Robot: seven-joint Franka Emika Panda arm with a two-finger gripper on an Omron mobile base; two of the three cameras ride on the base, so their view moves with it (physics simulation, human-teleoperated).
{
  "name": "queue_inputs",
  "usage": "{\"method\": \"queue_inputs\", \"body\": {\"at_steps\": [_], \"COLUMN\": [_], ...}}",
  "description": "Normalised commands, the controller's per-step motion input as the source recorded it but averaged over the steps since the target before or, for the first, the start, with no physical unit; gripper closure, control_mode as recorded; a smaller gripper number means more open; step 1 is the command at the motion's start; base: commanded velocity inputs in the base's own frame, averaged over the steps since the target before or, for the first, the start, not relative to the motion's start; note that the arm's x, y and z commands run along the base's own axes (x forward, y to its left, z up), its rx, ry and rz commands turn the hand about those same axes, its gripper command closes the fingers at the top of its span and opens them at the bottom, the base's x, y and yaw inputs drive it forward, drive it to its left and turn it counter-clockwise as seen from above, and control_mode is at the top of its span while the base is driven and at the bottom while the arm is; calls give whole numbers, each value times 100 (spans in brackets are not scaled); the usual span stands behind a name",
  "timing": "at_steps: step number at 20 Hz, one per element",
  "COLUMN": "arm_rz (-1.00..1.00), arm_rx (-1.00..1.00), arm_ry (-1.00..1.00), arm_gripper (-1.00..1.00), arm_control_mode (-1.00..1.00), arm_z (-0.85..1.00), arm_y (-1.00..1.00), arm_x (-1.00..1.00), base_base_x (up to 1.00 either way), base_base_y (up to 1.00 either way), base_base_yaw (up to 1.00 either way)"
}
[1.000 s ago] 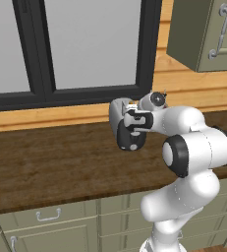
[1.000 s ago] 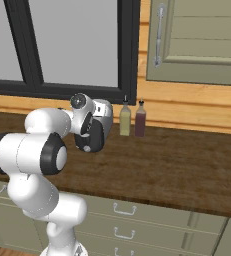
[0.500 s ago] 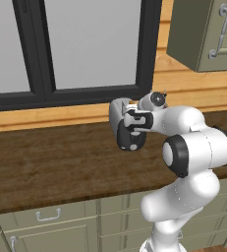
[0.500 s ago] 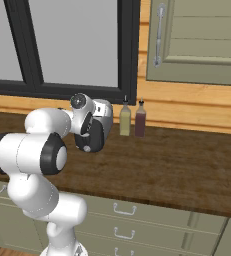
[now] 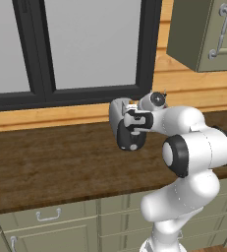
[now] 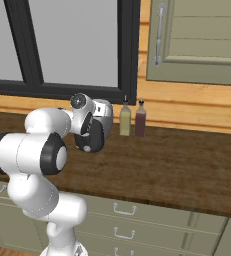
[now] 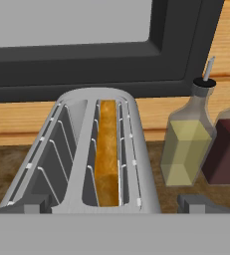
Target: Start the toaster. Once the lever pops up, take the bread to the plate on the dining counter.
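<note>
no visible change, scene unmoved

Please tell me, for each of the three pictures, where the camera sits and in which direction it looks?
Left base view: behind the arm, to its left, facing the counter and window; arm at right.
Right base view: behind, to the right, same counter; arm at left, two bottles beside the toaster.
Hand view: on the hand, looking down along the open pincer into the toaster's slots, bread in the right one.
Shared: toaster, window, counter.
</note>
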Motion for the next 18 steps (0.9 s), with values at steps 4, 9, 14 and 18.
{"method": "queue_inputs", "body": {"at_steps": [4,9,14,18], "arm_rz": [0,0,0,0], "arm_rx": [0,0,0,0], "arm_ry": [0,0,0,0], "arm_gripper": [-100,-100,-100,-100], "arm_control_mode": [-100,-100,-100,-100], "arm_z": [0,0,0,0], "arm_y": [0,0,0,0], "arm_x": [0,0,0,0], "base_base_x": [0,0,0,0], "base_base_y": [0,0,0,0], "base_base_yaw": [0,0,0,0]}}
